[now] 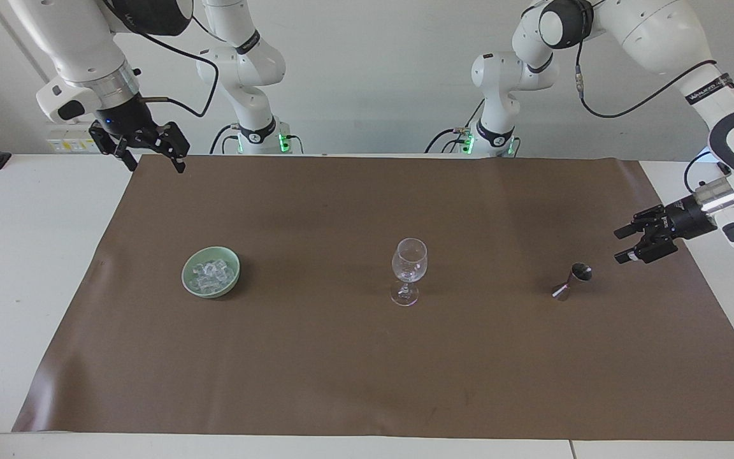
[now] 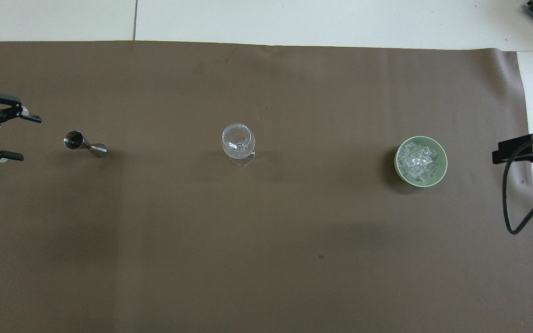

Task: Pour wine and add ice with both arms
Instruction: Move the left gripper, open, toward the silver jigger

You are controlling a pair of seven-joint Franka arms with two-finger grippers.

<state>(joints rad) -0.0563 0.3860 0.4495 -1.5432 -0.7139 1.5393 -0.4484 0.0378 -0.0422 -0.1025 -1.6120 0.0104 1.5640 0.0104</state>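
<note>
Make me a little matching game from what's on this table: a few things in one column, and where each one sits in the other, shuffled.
Things:
1. ice
2. wine glass
3. metal jigger
4. left gripper

Places:
A. middle of the brown mat
B. in the air beside the jigger, open
C. in the green bowl
D. toward the left arm's end of the mat

Pairs: 1-C, 2-A, 3-D, 4-B

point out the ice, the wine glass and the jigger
ice (image 1: 213, 273), facing view, middle of the heap in the bowl
wine glass (image 1: 409, 261), facing view, its bowl
jigger (image 2: 73, 140), overhead view, its open upper cup
</note>
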